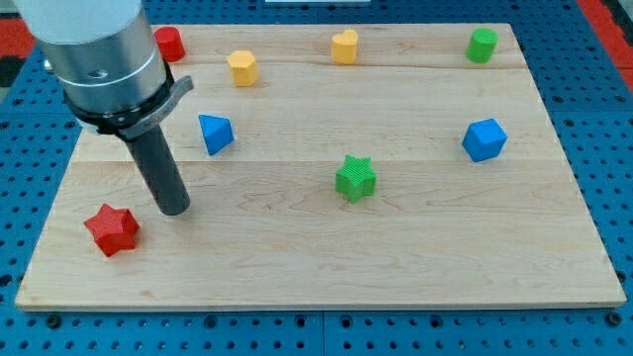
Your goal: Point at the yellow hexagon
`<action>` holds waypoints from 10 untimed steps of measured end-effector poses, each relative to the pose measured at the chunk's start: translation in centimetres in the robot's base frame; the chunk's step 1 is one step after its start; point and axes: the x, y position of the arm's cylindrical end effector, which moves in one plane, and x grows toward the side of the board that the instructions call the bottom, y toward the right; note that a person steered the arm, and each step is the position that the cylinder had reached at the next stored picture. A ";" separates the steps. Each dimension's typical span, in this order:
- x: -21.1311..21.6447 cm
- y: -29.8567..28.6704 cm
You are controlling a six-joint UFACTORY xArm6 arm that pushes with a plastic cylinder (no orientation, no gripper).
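Note:
The yellow hexagon (242,67) sits near the view's top, left of centre, on the wooden board (396,257). My tip (174,209) rests on the board at the lower left, well below the yellow hexagon. The tip is just right of and above the red star (112,229) and below-left of the blue triangular block (215,133). A yellow heart block (344,46) lies to the right of the hexagon along the top.
A red block (170,44) sits at the top left, partly behind the arm's grey body (99,54). A green star (355,179) is near the middle, a blue cube (484,139) at the right, a green block (483,45) at the top right.

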 end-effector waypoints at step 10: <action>-17.1 -3.7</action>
